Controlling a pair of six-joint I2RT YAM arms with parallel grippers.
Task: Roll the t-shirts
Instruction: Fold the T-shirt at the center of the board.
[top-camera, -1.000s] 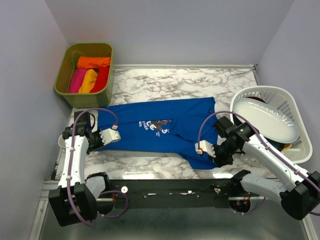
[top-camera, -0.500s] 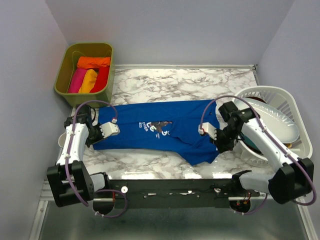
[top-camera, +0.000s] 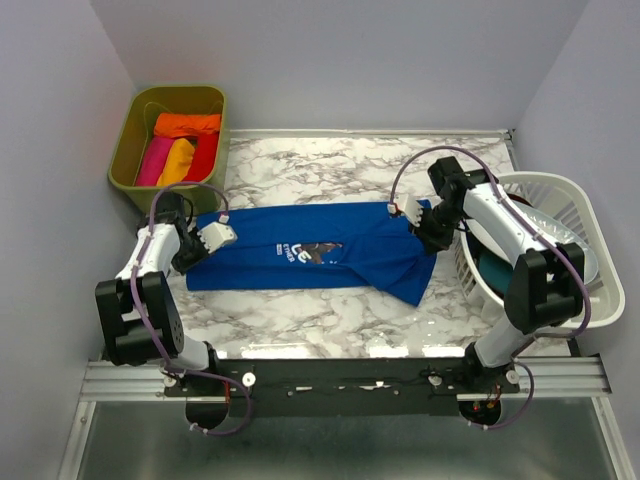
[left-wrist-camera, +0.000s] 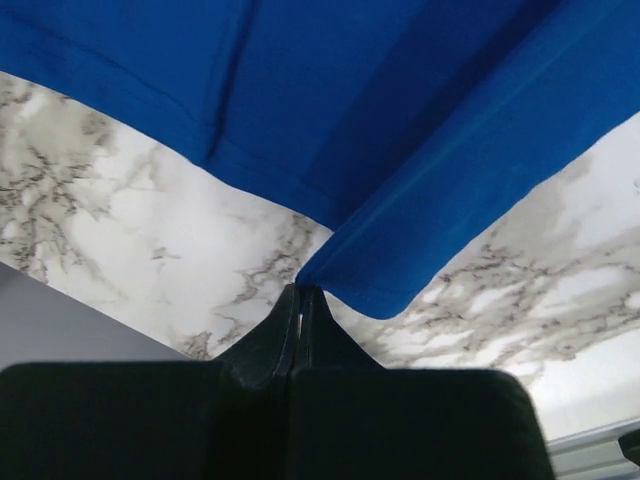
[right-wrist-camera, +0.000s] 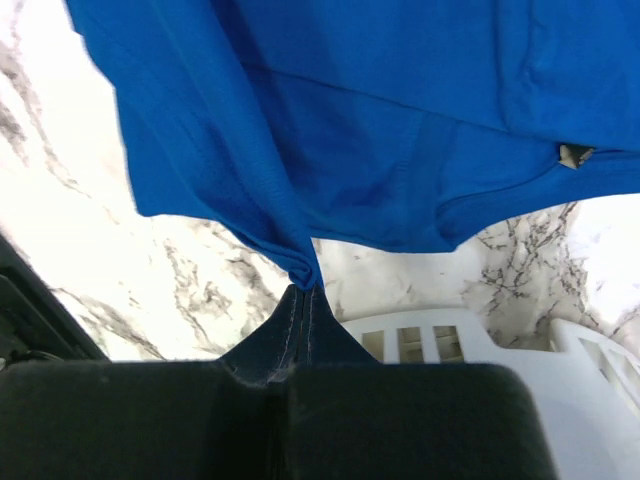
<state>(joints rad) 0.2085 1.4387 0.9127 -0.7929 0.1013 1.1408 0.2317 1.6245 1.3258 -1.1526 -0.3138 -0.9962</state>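
- The blue shirt lies spread across the middle of the desk. Its long side runs left to right, and the white-and-dark chest print faces up near its centre.
- Its far edge is fairly straight. The near right part trails out in a loose pointed flap toward the near edge of the desk, with creases running into it.
- The left fingers sit at the shirt's left end, pressed together and pinching the cloth. The left wrist view shows them nipping a hemmed corner, with blue fabric fanning away over the marble.
- The right fingers sit at the shirt's right end, just beside the basket, and are also pressed together on the cloth. In the right wrist view they grip a bunched point of fabric that spreads out from the tips.
- From above it is hard to tell whether the two pinched ends are lifted off the desk or resting on it.
- Four other shirts are bundled in the olive bin at the far left corner. The orange shirt lies across the far end. The pink shirt, yellow shirt and red shirt lie side by side nearer.
- The white basket stands at the desk's right edge and holds a white plate. A teal dish lies partly hidden beneath the plate.
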